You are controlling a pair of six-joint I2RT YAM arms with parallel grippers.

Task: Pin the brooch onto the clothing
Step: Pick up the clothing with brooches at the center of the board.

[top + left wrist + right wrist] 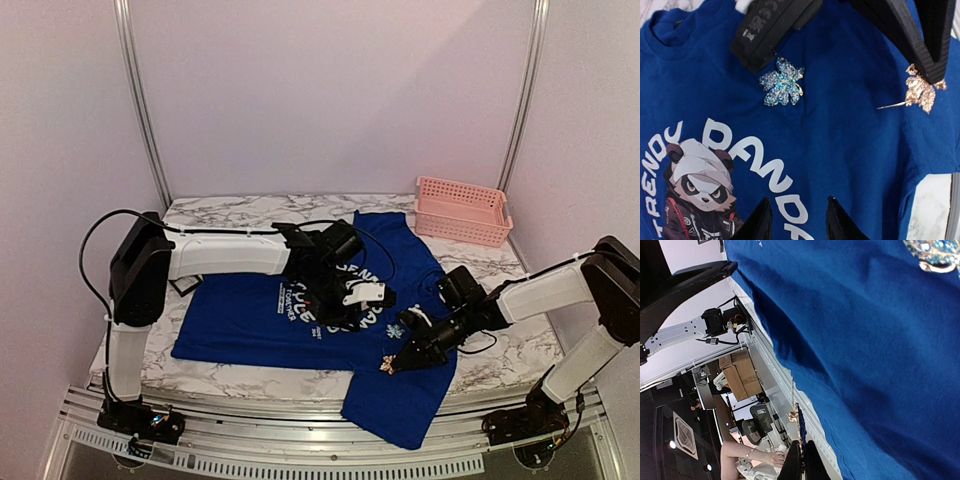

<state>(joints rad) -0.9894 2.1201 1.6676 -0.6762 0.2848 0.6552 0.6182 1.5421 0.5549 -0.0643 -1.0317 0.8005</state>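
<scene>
The royal-blue T-shirt lies flat on the marble table, with its panda print under my left gripper. That gripper is open and empty, hovering over the white lettering; it also shows in the top view. My right gripper is shut on a gold leaf brooch and holds it just above the shirt near the front edge, its pin pointing sideways. In the right wrist view the gold brooch shows edge-on between the shut fingers. A blue sparkly brooch lies on the shirt; it also shows in the top view.
A pink basket stands at the back right of the table. One of the shirt's sleeves hangs over the table's front edge. The left arm stretches across the shirt's upper half.
</scene>
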